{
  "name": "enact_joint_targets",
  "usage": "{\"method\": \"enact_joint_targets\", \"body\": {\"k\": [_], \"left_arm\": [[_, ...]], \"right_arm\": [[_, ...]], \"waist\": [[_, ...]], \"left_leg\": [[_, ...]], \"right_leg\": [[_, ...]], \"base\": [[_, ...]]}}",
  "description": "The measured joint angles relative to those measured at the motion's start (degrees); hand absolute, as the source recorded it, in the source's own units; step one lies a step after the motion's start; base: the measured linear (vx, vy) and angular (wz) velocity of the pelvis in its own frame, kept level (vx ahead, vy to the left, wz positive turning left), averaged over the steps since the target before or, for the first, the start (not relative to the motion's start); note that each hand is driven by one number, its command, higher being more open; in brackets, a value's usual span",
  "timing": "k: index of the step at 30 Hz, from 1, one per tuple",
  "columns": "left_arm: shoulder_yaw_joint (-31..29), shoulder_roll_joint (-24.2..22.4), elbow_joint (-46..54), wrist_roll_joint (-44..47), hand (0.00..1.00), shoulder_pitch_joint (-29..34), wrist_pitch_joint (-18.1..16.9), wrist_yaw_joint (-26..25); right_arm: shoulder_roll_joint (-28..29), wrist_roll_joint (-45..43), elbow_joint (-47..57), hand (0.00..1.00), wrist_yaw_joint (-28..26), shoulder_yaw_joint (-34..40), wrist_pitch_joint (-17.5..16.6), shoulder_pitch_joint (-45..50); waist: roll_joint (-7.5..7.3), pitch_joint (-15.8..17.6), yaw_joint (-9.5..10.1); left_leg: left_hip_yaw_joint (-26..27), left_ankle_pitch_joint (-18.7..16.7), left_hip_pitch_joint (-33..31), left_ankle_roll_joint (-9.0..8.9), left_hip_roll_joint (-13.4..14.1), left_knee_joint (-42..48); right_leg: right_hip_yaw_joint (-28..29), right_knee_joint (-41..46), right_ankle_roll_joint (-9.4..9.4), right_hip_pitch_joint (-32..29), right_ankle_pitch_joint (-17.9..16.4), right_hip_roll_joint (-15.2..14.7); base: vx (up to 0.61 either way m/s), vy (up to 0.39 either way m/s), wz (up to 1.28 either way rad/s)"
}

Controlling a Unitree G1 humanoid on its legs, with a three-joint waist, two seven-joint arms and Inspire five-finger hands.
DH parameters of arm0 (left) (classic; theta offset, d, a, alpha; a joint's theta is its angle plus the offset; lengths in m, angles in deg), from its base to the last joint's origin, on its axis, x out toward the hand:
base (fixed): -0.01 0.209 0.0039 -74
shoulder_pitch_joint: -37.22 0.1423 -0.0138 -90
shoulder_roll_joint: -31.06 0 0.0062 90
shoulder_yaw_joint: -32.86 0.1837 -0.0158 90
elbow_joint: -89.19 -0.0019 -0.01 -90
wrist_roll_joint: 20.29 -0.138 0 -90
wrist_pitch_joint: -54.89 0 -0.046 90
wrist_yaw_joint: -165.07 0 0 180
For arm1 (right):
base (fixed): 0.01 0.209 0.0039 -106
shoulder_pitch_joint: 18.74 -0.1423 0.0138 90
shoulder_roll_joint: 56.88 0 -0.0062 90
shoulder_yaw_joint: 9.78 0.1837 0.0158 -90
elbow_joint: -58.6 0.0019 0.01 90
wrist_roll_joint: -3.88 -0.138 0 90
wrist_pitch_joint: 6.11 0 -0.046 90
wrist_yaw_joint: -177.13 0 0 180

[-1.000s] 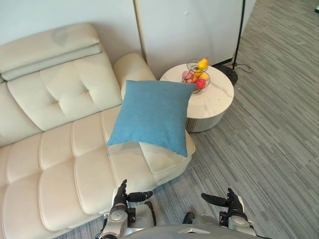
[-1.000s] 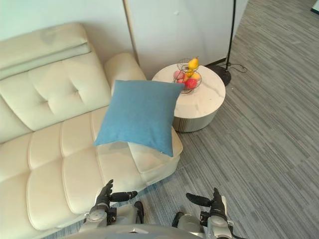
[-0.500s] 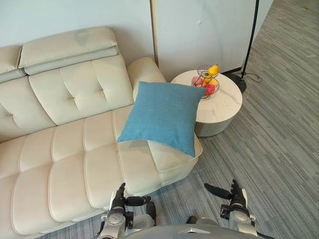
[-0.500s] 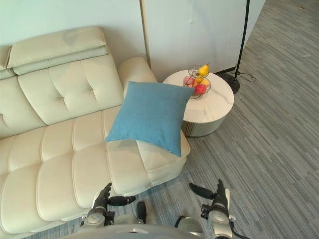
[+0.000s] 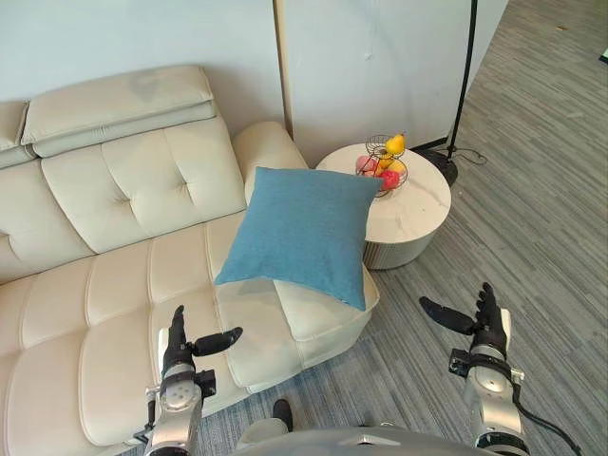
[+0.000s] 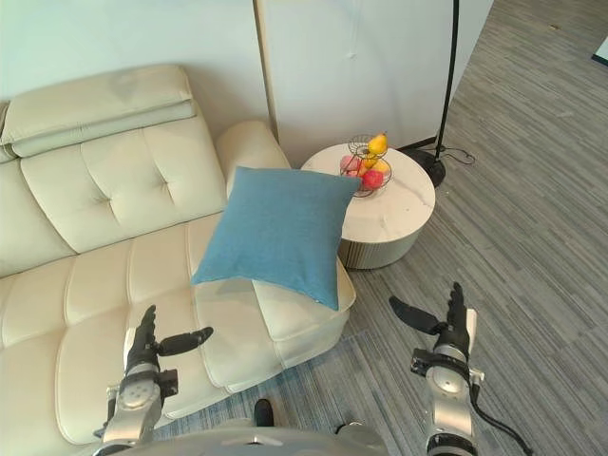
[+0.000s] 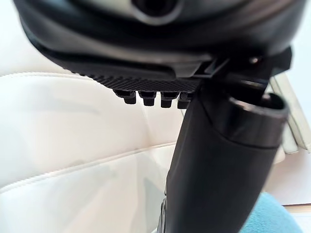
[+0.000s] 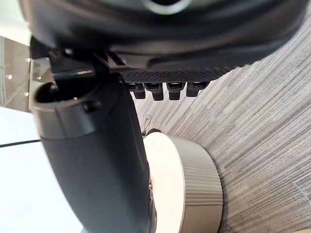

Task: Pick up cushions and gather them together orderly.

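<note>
In the left eye view you are at the approach step, with nothing picked up yet. The blue cushion [image 5: 302, 233] leans at the right end of the sofa [image 5: 123, 266], just beside the round counter [image 5: 418, 204]. Your left hand [image 5: 178, 347] hovers over the near seat edge, fingers straight, thumb out, empty. Your right hand [image 5: 486, 332] hangs over the carpet, spread the same way and empty.

In the right eye view, the wire basket [image 6: 363, 163] on the counter holds fruit: a yellow piece on top, red and pink ones below.

In the left wrist view, a corner of the cushion shows past the thumb.

In the right wrist view, straight fingers [image 8: 165, 90] point toward the counter's side.

Next, you likely need to step closer and bring both hands to the cushion's opposite edges.
</note>
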Motion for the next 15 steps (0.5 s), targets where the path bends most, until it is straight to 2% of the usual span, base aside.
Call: {"method": "enact_joint_targets", "body": {"k": [5,8,11,15], "left_arm": [[1.0,-0.1,0.1,0.2,1.00,-5.1,0.0,-3.2],[1.9,-0.2,0.3,0.1,1.00,-9.9,0.1,-6.0],[3.7,-0.1,0.3,-0.4,1.00,-17.3,0.1,-8.9],[5.8,-0.1,-0.5,-1.1,1.00,-26.5,0.6,-11.4]], "right_arm": [[0.0,-1.5,0.0,1.00,-0.4,-6.8,-0.1,-3.5],[0.3,-1.6,0.0,1.00,-0.3,-9.1,-0.1,-5.8],[1.7,-1.6,-0.1,1.00,0.0,-12.4,-0.1,-11.1],[2.7,-2.0,-0.2,1.00,0.8,-17.1,-0.5,-17.8]], "waist": [[-0.28,0.2,0.28],[-0.99,0.9,1.48],[-2.38,3.7,1.86],[-3.17,7.3,2.06]], "left_leg": [[0.1,0.7,-2.8,0.14,0.3,0.2],[0.1,1.6,-6.0,0.27,0.6,0.4],[0.2,2.0,-10.3,0.33,1.0,2.0],[0.3,2.1,-15.9,0.45,1.8,4.7]], "right_leg": [[0.1,-1.6,-0.46,-2.1,1.4,0.7],[0.2,-1.5,-1.33,-5.2,2.2,1.1],[0.7,-1.5,-2.37,-8.9,3.4,1.6],[1.3,-1.3,-2.90,-13.6,4.9,1.9]], "base": [[0.00,-0.001,-0.02],[-0.01,0.000,0.00],[-0.07,0.000,-0.02],[-0.11,0.001,-0.07]]}}
